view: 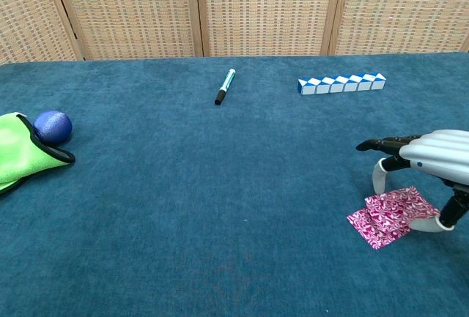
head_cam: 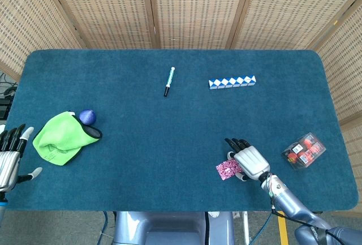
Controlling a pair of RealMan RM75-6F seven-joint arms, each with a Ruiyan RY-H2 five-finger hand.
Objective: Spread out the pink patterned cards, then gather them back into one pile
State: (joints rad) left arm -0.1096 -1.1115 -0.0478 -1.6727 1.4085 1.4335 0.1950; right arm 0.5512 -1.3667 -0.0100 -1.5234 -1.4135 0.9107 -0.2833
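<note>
Two flat, square pink cards with a white swirl pattern lie overlapped on the blue felt-like tabletop, near its front edge on the robot's right. The silver, ribbed right hand arches over them, palm down. Its dark fingertips point away from the robot; one pale finger comes down at the far edge of the cards and the thumb at their right edge. In the chest view these tips appear to press on the cards; in the head view the right hand hides only part of the pile, and a good part of the pink shows to its left.

The left hand is at the table's left front corner, fingers spread and holding nothing.

Just right of the right hand lies a clear plastic box with red contents, apart from the cards. Further back are a white-and-blue segmented bar of triangular prisms and a slim teal marker with a black cap, each lying flat and well apart. On the far left, a crumpled bright green cloth with a dark hem touches a small matt blue ball. Woven cane panels in wooden frames stand behind the table.
</note>
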